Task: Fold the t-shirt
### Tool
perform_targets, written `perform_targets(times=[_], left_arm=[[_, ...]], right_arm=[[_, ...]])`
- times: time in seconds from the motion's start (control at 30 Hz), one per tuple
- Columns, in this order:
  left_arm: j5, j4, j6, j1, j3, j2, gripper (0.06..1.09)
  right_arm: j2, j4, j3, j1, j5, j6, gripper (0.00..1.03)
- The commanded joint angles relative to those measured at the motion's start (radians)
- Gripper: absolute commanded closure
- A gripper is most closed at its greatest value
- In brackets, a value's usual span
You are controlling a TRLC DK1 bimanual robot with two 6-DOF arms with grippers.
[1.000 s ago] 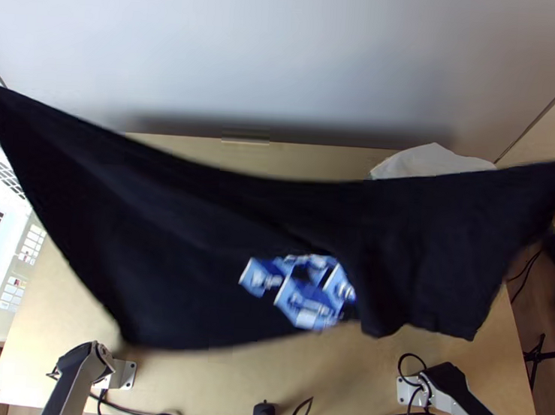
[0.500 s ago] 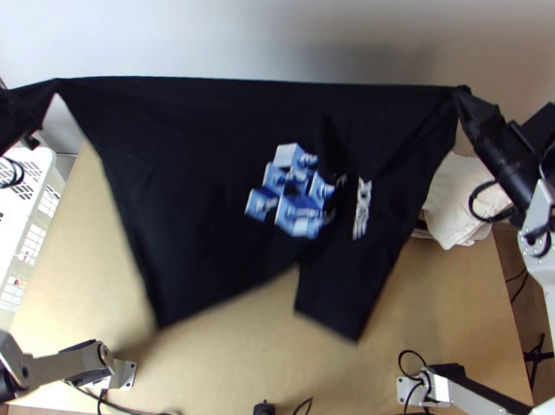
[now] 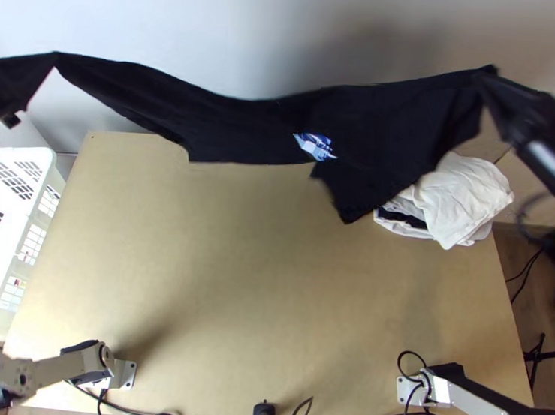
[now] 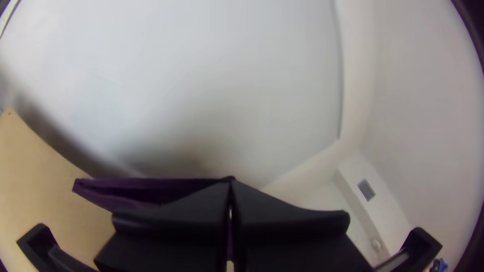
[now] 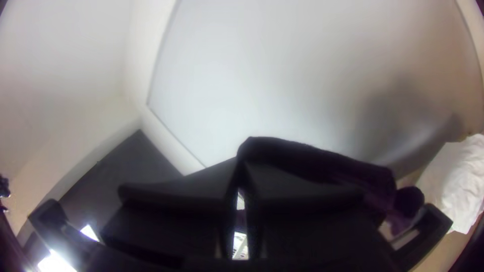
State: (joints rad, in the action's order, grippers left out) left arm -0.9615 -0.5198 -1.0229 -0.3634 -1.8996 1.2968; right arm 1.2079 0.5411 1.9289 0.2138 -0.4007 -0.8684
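The black t-shirt [image 3: 252, 123] hangs stretched between both grippers over the table's far part, its blue print [image 3: 315, 145] partly visible and its lower edge swung toward the far side. My left gripper [image 3: 14, 79], at the top view's left edge, holds one upper end; in the left wrist view the left gripper [image 4: 230, 189] is shut on the cloth, which trails off to one side. The right gripper [image 3: 503, 90], at the upper right, holds the other end. In the right wrist view the right gripper [image 5: 242, 168] is shut with black fabric between its tips.
A crumpled white cloth [image 3: 462, 200] lies at the table's far right corner, a dark strip under its edge. A white basket [image 3: 13, 221] stands along the left side. Bare wood of the table [image 3: 250, 281] spans the middle and near part. Cables run along the near edge.
Both grippers first moved inward into view with the shirt. Over the last half second its lower part swung up toward the far side, uncovering the table and the white cloth.
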Motion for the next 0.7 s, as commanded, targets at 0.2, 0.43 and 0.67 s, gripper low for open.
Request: perform_targets(times=[0.2, 0.43, 0.67], left_arm=[[-0.18, -0.065, -0.022, 0.123, -0.191, -0.179, 1.05], [-0.181, -0.069, -0.013, 0.193, -0.158, -0.214, 1.05], [-0.204, -0.034, 0.129, 0.127, 0.361, -0.271, 1.05]], right_arm=[[-0.111, 0.091, 0.254, 0.05, -0.19, -0.049, 1.0], [-0.151, 0.106, 0.199, 0.091, -0.224, -0.066, 1.0], [-0.266, 0.065, -0.426, 0.006, -0.228, 0.016, 1.0]])
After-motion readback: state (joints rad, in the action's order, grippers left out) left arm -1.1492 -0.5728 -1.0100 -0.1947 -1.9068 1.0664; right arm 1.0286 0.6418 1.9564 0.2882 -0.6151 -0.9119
